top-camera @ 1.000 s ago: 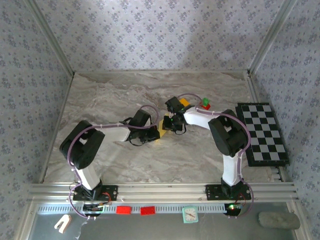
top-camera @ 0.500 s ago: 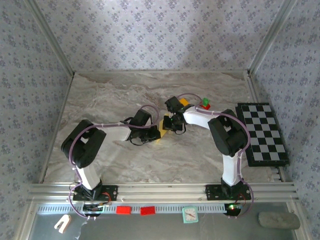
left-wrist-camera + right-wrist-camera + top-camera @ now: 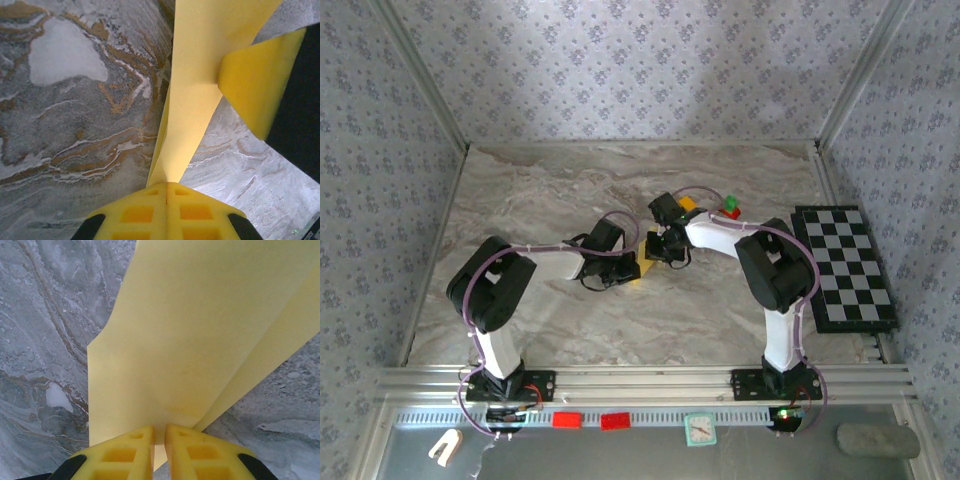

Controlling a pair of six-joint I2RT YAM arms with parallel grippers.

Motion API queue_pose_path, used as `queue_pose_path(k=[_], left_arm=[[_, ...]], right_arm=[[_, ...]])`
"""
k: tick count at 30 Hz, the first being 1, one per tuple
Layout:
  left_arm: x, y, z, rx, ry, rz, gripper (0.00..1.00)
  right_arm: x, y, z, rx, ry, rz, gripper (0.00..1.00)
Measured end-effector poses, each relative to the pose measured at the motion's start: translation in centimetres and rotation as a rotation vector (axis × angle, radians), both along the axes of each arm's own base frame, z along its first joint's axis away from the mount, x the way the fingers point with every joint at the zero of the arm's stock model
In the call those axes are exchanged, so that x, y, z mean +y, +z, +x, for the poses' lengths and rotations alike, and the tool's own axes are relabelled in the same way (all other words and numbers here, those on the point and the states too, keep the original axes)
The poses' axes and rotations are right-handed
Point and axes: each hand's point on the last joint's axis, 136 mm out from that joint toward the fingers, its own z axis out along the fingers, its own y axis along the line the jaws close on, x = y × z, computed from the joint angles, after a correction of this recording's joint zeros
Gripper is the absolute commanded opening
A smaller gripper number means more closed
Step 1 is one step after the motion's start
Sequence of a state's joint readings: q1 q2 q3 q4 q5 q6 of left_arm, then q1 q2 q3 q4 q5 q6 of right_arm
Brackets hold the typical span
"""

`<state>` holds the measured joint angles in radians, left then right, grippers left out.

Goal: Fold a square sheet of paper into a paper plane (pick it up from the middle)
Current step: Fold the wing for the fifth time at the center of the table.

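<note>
Paper (image 3: 195, 75) is folded narrow; final folds are left, I judge. My left gripper (image 3: 167, 185) and right gripper (image 3: 159, 429) both clamp it.

matt, smooth yellow paper plane (image 3: 192, 100); left end effector (image 3: 167, 186) moulded plastic; table (image 3: 75, 125) marble-patterned.

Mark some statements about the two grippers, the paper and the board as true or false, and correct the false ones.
1. The left gripper is shut on the folded yellow paper. True.
2. The right gripper is open and holds nothing. False: it is shut on the same paper.
3. The checkered board lies at the right side of the table. True.
4. The paper is a flat, unfolded square. False: it shows folds and is pinched by both grippers.
</note>
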<state>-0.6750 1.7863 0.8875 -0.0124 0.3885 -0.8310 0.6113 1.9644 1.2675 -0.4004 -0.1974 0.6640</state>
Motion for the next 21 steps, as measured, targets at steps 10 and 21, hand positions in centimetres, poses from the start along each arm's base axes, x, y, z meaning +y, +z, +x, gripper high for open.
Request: queue_pose_path(k=[10,21], left_arm=[[0.2,0.0,0.0,-0.018,-0.028,0.022,0.00],[0.2,-0.1,-0.1,-0.012,-0.026,0.024,0.00]], right_arm=[[0.1,0.2,0.0,0.001,0.002,0.005,0.17],[1.4,2.4,0.6,-0.060,0.021,0.050,0.17]])
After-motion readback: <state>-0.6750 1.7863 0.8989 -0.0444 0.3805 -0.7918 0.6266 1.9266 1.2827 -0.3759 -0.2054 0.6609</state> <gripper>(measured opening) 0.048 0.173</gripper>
